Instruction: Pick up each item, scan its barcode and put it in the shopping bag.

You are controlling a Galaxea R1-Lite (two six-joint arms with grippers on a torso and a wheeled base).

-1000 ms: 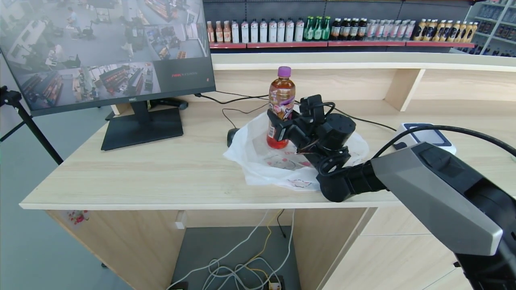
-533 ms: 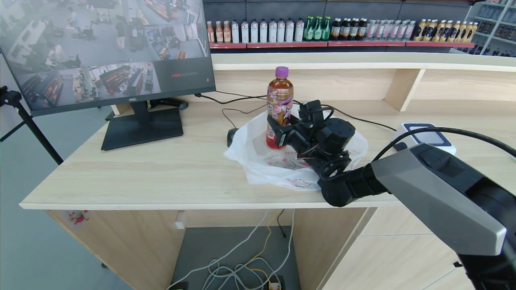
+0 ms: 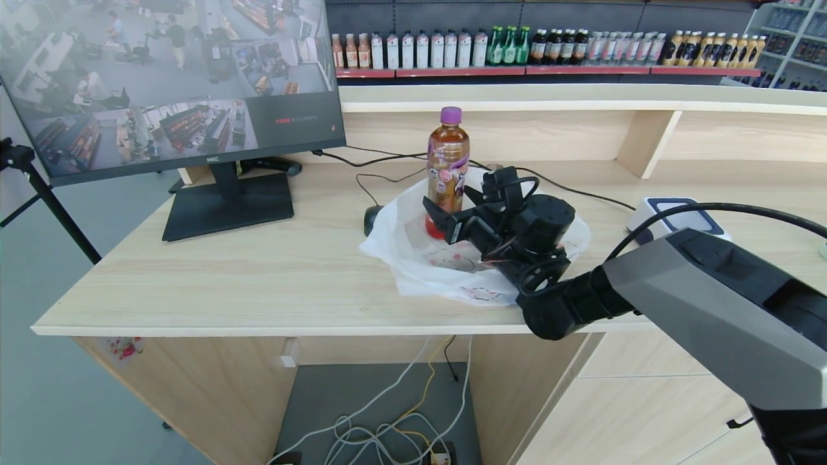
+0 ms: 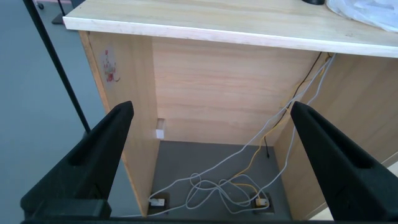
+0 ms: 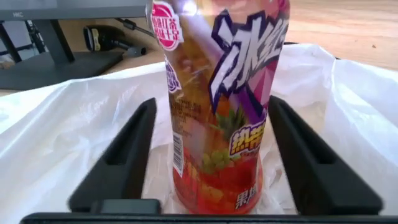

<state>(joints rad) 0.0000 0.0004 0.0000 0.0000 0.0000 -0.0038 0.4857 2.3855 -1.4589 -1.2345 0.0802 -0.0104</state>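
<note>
An orange drink bottle (image 3: 447, 165) with a purple cap stands upright on the white plastic shopping bag (image 3: 413, 258) in the middle of the wooden counter. My right gripper (image 3: 452, 210) sits low around the bottle's base, open, with a gap between each finger and the bottle. In the right wrist view the bottle (image 5: 217, 106) rises between the two black fingers (image 5: 118, 168), and the bag (image 5: 56, 124) spreads beneath it. My left gripper (image 4: 212, 111) hangs open and empty at about counter height, facing the desk's underside.
A monitor (image 3: 168, 84) on a black stand fills the counter's left rear. A black mouse (image 3: 371, 218) lies just left of the bag. The barcode scanner (image 3: 678, 223) sits at the right. Cables (image 3: 387, 426) trail on the floor under the desk.
My right gripper has opened and let go of the bottle, then dropped and drawn back slightly. The bottle still stands on the bag.
</note>
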